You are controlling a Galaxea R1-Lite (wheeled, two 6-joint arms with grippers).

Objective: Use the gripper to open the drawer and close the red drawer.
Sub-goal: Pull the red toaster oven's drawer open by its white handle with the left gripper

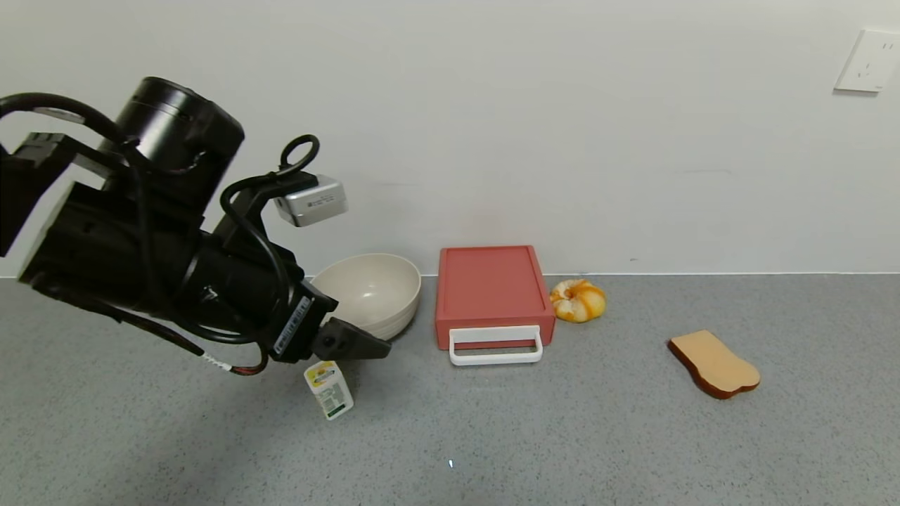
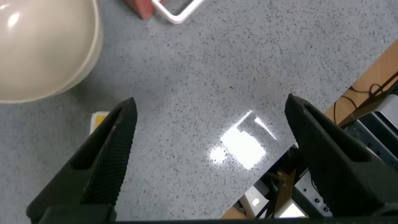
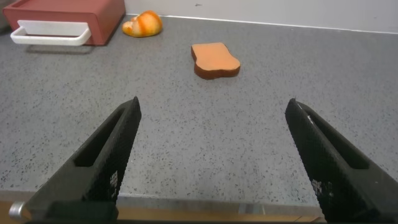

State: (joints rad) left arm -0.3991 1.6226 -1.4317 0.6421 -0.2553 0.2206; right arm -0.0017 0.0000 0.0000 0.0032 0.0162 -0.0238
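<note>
Mostly the view is filled by a grey speckled counter (image 1: 562, 436) that runs back to a plain white wall (image 1: 527, 105), where a white socket plate (image 1: 869, 61) sits high on the right side. In the left wrist view the counter ends at an edge, and cables and equipment show below it.

Among the other things, the left gripper (image 1: 373, 346) on its black arm is the largest. It hangs above the counter on the left, and its fingers stand wide apart with nothing between them. It points toward the right, in front of the beige bowl (image 1: 373, 292). This bowl rests against the wall line, upright so that its opening faces up, just beside the left side of the drawer (image 1: 492, 292). A slice of toast (image 1: 714, 364) lies flat, well apart on the right. An orange and white bun (image 1: 578, 300) sits near the drawer's right side. A small white bottle (image 1: 329, 390) with a green label lies under the left gripper's tip.

The right gripper (image 3: 211, 162) shows only in its own wrist view, low over the counter, its fingers also wide and empty.

The red drawer box stands against the wall near the middle. Its long axis runs from the wall toward the robot, and its white loop handle (image 1: 496, 346) faces the robot. The front looks closed.
</note>
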